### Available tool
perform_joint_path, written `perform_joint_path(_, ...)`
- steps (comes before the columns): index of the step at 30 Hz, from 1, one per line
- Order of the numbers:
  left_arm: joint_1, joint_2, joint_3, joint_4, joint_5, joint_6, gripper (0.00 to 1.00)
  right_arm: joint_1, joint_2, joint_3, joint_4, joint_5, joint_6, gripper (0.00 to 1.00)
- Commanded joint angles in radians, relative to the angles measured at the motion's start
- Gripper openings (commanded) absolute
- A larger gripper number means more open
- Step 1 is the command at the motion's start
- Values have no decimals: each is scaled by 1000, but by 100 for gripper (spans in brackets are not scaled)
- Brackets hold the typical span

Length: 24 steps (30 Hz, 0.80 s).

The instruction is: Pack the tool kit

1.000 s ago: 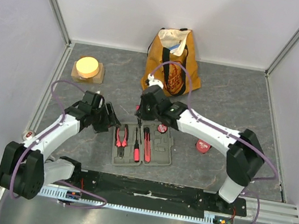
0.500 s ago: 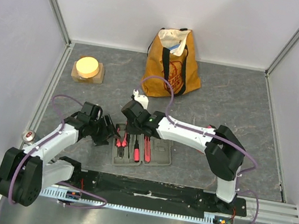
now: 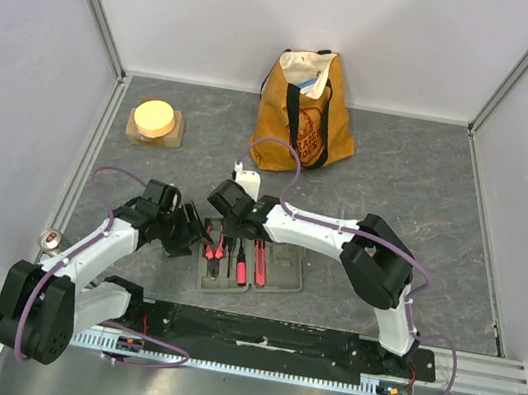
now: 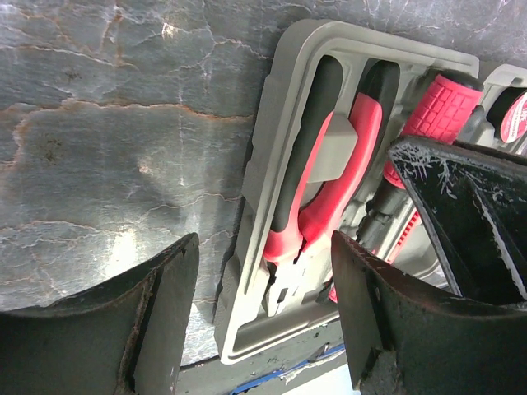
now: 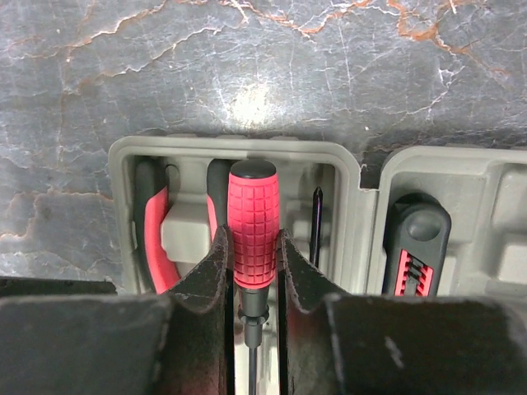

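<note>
**R gripper clamps screwdriver over the open case**

The flat grey moulded-plastic hinged case (image 3: 285, 267) lies open on the dark, marble-veined tabletop (image 3: 407, 191), just in front of the arm bases and approx. mid-table. Its walls are smooth with rounded corners, and each slot is shaped to its tool.

The right gripper (image 5: 251, 240) has its black fingers closed on the red screwdriver handle (image 5: 252, 218). The handle is a stubby cylinder w/ a waffle-grid rubber grip and a smooth black cap, and it hangs over the case's left half. A thin metal shaft runs down from it between the fingers. Whether the handle touches the slot floor can't be told.

In the slot just left of it sit the red-and-black pliers (image 4: 329, 181), glossy curved handles on either side of a raised grey block, steel nose pointing at the near edge. A slim black rod (image 5: 317, 226) lies right of the handle. Across the hinge, the black knife body with red ribbed insert (image 5: 416, 247) fills a slot in the other half.

The left gripper (image 4: 263, 247) stands w/ its scuffed black fingers spread wide and nothing between them (they straddle the case's left rim in the wrist view).

Well behind, against the back wall, a mustard-yellow cloth tote bag with black handles (image 3: 303, 113) slumps. A round yellow-topped tan block (image 3: 155, 121) sits far left.
</note>
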Motion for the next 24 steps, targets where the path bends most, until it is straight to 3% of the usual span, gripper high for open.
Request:
perform_joint_path(1, 9, -10, 35, 0, -11, 51, 71, 5, 24, 50, -24, 59, 25, 8)
perform_joint_path(10, 14, -5, 39, 0, -11, 62, 71, 7, 37, 54, -56, 109, -19, 16)
perform_joint_path(19, 14, -5, 53, -6, -9, 66, 71, 7, 50, 59, -59, 83, -7, 43)
perform_joint_path(24, 14, -18, 69, -23, -19, 71, 71, 5, 49, 67, -56, 50, 17, 41)
